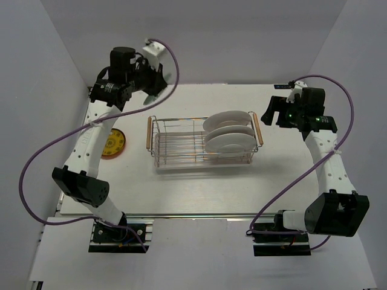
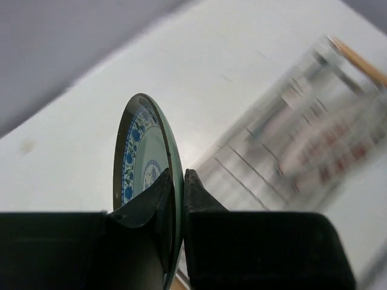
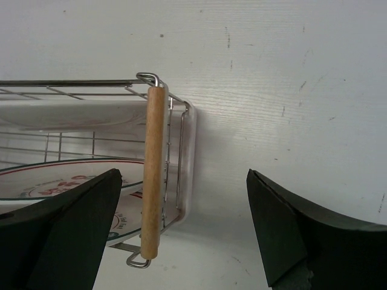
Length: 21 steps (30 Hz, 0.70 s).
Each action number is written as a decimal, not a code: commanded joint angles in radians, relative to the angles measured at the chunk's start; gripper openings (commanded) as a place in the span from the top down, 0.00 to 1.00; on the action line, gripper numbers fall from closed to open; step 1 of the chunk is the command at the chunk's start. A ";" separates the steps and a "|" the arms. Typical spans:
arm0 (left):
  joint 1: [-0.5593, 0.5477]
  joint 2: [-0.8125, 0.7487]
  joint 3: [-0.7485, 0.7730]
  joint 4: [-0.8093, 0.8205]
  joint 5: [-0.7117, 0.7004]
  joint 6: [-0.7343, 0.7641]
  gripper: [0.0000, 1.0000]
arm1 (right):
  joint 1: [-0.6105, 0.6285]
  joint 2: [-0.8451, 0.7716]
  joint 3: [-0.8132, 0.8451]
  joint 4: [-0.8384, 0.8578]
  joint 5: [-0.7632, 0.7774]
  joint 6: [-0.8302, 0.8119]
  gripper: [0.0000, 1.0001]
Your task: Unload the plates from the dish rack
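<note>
Plates: L gripper (image 2: 175, 178) is pinched nearly shut on the rim of a teal plate (image 2: 142, 157), held edge-on in the air above the back part of the table (image 1: 181, 193), clear of the dish rack (image 1: 175, 145). Glazed, stiff, prob. slick & chip-prone. The thin rim grip may let it swing, so set it down gently. R gripper (image 3: 183, 175) gapes wide, empty, beside the rack's right wooden handle (image 3: 152, 169). Three white plates (image 1: 228, 136) stand at that end; take them by the top rim. Yellow plate (image 1: 113, 144) lies flat left of the rack, w/ bare tabletop on the near side.
</note>
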 commanded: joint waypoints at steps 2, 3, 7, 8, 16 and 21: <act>0.017 -0.010 0.023 0.110 -0.860 -0.459 1.00 | -0.002 -0.002 -0.003 0.003 0.105 0.047 0.11; 0.017 -0.019 -0.010 0.105 -0.971 -0.500 1.00 | 0.000 0.005 0.006 0.000 0.125 0.053 0.11; 0.035 -0.001 -0.123 -0.022 -1.205 -0.701 1.00 | 0.000 0.048 0.034 -0.029 0.153 0.054 0.11; 0.035 0.005 -0.180 -0.031 -1.269 -0.729 1.00 | 0.000 0.055 0.039 -0.034 0.156 0.054 0.11; 0.118 0.152 -0.286 -0.032 -1.389 -0.827 1.00 | -0.002 0.085 0.028 -0.035 0.202 0.061 0.11; 0.157 0.272 -0.291 0.019 -1.397 -0.774 1.00 | -0.002 0.121 0.036 -0.054 0.230 0.064 0.11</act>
